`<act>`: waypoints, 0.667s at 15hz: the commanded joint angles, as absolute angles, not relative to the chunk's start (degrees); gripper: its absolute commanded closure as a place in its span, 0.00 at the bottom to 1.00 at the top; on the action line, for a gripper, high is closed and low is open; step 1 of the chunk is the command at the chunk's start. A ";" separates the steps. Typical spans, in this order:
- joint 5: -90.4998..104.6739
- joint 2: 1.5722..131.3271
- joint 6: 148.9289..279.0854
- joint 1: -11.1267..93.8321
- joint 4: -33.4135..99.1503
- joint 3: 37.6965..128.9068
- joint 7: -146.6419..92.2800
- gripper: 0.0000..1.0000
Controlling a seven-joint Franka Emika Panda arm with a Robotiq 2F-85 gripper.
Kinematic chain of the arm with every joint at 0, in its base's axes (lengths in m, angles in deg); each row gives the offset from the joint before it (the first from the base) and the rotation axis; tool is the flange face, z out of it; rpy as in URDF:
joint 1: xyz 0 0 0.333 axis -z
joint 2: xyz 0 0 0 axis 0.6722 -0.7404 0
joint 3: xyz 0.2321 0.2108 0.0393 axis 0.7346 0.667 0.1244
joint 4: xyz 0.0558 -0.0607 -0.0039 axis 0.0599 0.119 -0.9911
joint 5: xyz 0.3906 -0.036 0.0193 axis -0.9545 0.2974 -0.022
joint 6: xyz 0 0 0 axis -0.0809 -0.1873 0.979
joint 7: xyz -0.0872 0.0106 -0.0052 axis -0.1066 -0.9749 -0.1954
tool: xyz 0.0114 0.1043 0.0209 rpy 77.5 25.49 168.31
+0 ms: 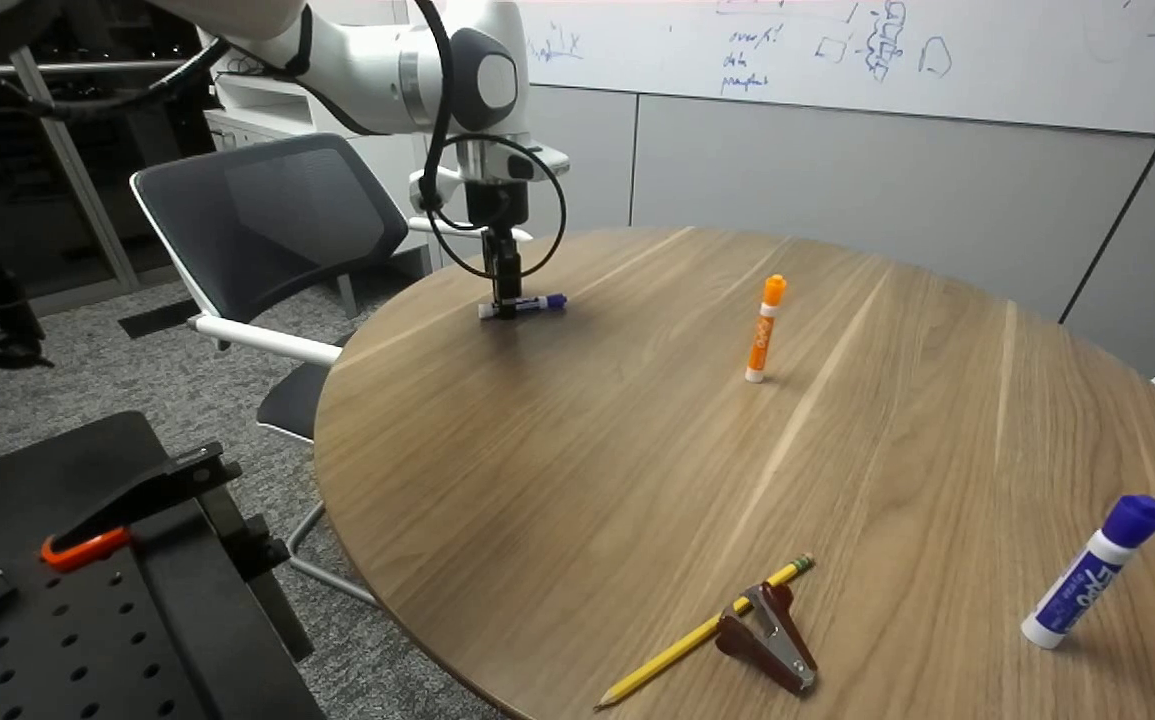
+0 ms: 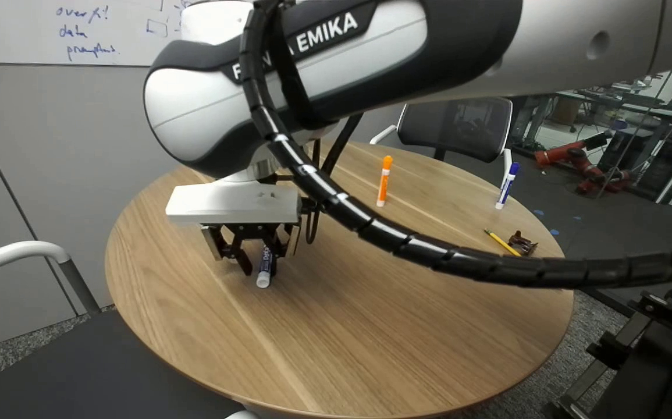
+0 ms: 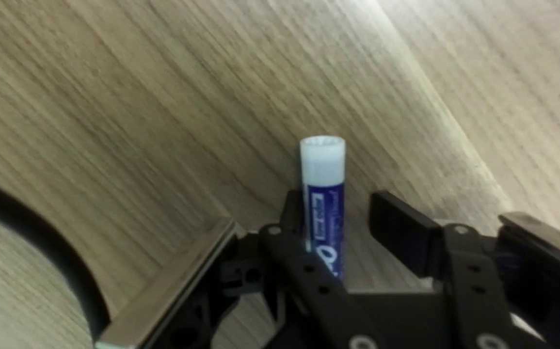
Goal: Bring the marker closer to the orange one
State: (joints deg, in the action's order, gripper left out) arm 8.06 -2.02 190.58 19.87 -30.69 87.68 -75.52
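Observation:
The marker, purple-blue with a white end, lies flat on the table in both exterior views [image 1: 543, 303] [image 2: 264, 273] and in the wrist view [image 3: 326, 208]. My gripper [image 1: 504, 298] points straight down over it in both exterior views [image 2: 261, 269]. In the wrist view my gripper [image 3: 337, 209] is open, with the marker between its fingers. The left finger is close against the marker or touching it; a gap shows on the right side. The marker's capped end is hidden there. The orange one [image 1: 763, 335] stands upright on the table, apart from the gripper, also in an exterior view [image 2: 383, 185].
A fatter white marker with blue cap [image 1: 1080, 590] [image 2: 505, 187] stands on the table. A yellow pencil [image 1: 672, 650] [image 2: 501, 241] and a brown staple remover [image 1: 777, 640] [image 2: 523, 242] lie together. The round table's edge [image 1: 337, 480] is near the gripper. Chairs [image 1: 267, 230] stand around.

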 commanded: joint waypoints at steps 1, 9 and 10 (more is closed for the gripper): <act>7.84 -4.26 185.88 18.60 -36.43 86.49 -76.16 0.88; 10.76 2.37 180.89 17.41 -33.81 84.18 -73.28 0.95; 10.97 2.23 180.31 17.83 -33.47 84.00 -72.60 0.95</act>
